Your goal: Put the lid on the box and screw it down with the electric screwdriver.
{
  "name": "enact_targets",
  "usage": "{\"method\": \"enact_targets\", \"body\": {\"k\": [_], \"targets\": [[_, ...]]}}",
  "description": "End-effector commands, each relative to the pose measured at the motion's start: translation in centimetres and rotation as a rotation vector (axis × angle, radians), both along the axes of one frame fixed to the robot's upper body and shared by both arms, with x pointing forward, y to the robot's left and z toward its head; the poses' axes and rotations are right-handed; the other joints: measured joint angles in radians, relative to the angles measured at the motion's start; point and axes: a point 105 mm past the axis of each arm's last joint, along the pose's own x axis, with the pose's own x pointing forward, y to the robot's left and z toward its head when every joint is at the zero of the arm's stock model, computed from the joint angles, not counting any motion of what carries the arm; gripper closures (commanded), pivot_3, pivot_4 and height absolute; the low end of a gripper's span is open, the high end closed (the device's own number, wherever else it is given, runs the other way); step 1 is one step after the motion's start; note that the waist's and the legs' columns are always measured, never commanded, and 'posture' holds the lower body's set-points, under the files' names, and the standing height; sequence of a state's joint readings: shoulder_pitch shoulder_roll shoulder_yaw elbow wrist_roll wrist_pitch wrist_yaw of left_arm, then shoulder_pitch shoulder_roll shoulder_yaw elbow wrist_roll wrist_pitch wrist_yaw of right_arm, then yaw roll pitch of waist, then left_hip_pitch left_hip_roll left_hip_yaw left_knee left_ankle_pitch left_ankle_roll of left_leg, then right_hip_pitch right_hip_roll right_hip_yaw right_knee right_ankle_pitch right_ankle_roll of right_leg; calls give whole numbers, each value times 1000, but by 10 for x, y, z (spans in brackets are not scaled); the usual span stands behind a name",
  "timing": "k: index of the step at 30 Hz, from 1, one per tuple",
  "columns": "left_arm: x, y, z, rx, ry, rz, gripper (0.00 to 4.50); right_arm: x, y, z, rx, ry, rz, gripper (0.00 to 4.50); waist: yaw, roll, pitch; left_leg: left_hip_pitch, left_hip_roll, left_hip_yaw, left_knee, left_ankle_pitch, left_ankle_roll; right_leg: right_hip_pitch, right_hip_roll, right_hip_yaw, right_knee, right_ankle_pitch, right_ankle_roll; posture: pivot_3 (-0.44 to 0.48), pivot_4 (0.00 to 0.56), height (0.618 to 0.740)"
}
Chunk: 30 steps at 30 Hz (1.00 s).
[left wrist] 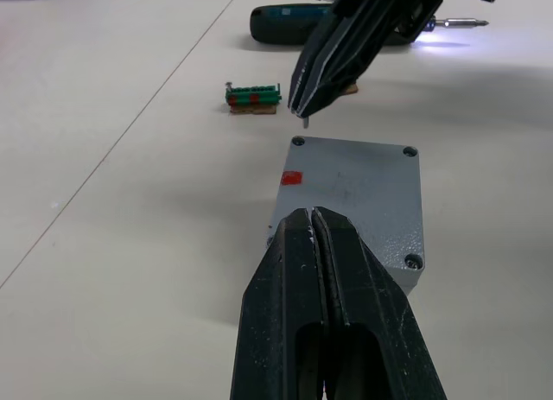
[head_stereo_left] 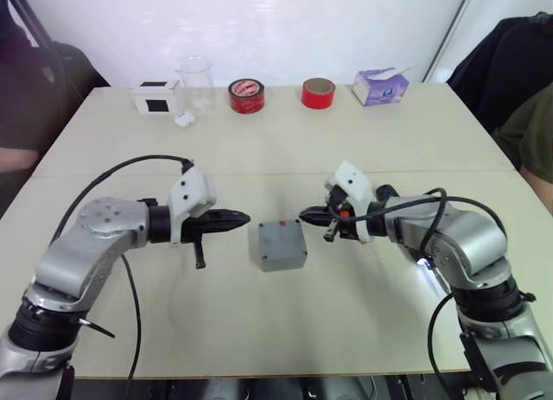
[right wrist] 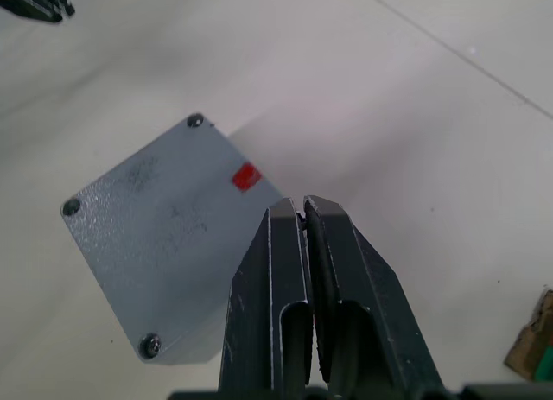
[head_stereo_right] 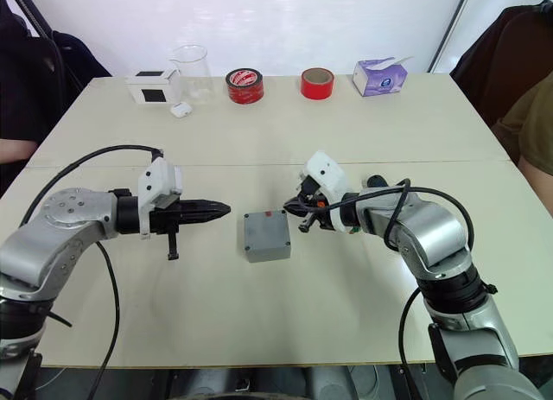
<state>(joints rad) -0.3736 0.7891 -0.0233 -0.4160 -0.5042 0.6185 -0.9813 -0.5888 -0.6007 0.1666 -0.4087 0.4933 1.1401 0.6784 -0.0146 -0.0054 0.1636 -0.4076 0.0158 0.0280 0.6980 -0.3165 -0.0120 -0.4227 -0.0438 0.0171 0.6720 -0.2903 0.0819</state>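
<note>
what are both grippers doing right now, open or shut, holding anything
left gripper: fingers shut, holding nothing, hovering beside the box.
right gripper: fingers shut on a small screw, its tip showing below them.

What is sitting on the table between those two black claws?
The grey box, with its lid already on, lies between the left gripper and the right gripper. Both head views show it. Both jaws are closed, neither touching it.

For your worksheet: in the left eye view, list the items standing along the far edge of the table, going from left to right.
White box with a black panel → clear beaker → red tape roll with black print → plain red tape roll → purple tissue box.
</note>
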Motion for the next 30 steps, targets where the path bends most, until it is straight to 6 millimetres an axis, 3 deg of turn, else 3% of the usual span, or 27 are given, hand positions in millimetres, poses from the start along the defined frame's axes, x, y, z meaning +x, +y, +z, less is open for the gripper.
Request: {"method": "enact_targets", "body": {"k": [1,13,30], "targets": [[-3,-4,8,-7,-53,-16,4500,-1,2,10,-1,-61,23,4420,0,0,0,0,0,0,0,0,0,0,0,0,0,0,0,0,150,740],[-4,-6,8,-15,-52,-17,4500,1,13,25,27,-97,49,4420,0,0,0,0,0,0,0,0,0,0,0,0,0,0,0,0,150,740],[-5,-7,8,-12,-52,-16,4500,5,7,2,-4,-50,14,4420,1,0,0,0,0,0,0,0,0,0,0,0,0,0,0,0,150,740]]}}
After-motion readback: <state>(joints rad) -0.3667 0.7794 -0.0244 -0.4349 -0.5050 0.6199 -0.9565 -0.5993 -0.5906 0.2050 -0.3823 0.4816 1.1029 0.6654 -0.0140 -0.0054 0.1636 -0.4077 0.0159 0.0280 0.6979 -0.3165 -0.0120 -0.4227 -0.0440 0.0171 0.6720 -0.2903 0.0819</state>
